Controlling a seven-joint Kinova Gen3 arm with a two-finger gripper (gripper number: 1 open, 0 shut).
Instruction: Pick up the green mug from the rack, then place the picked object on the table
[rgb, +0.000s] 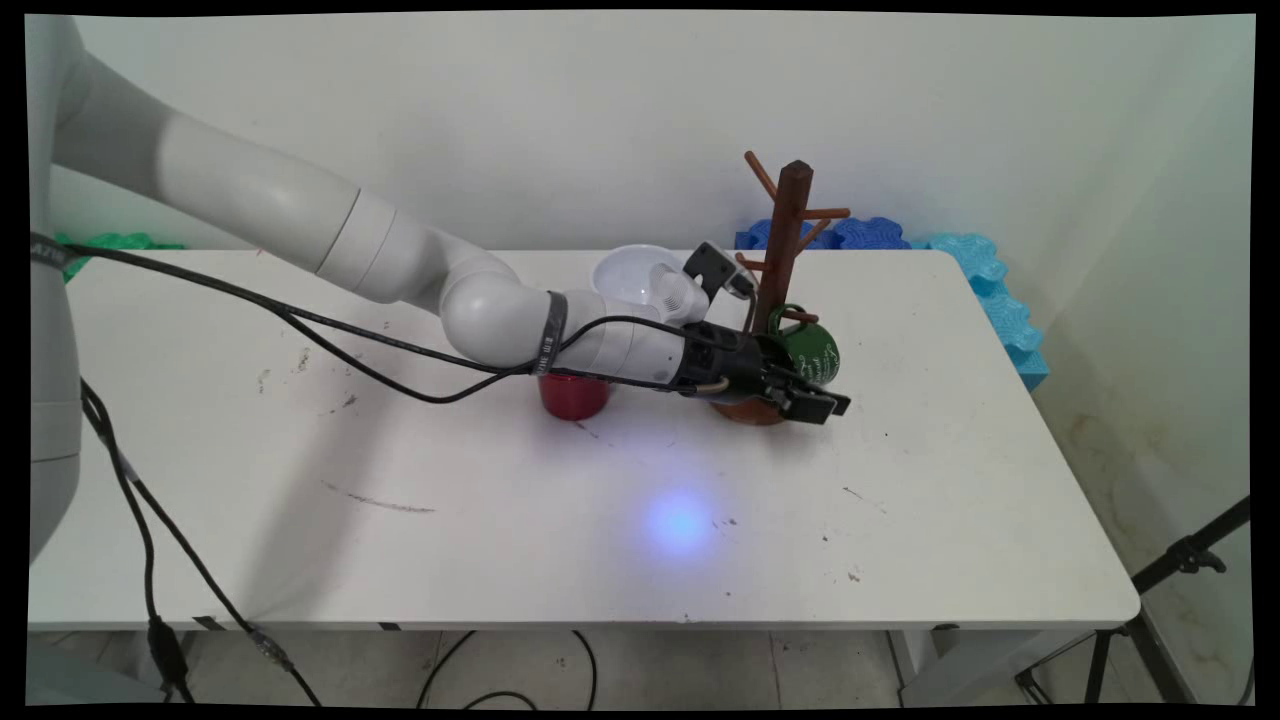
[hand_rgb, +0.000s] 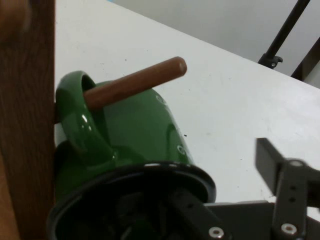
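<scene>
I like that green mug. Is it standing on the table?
No, the green mug hangs by its handle on a wooden peg of the mug tree, tilted above the white table.

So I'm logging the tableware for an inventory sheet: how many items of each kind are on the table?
Green mug, hanging by its handle on a peg of the tree, gripper at it: 1
Red cup, partly behind the arm: 1
White bowl: 1
Wooden mug tree: 1
Total: 4
</scene>
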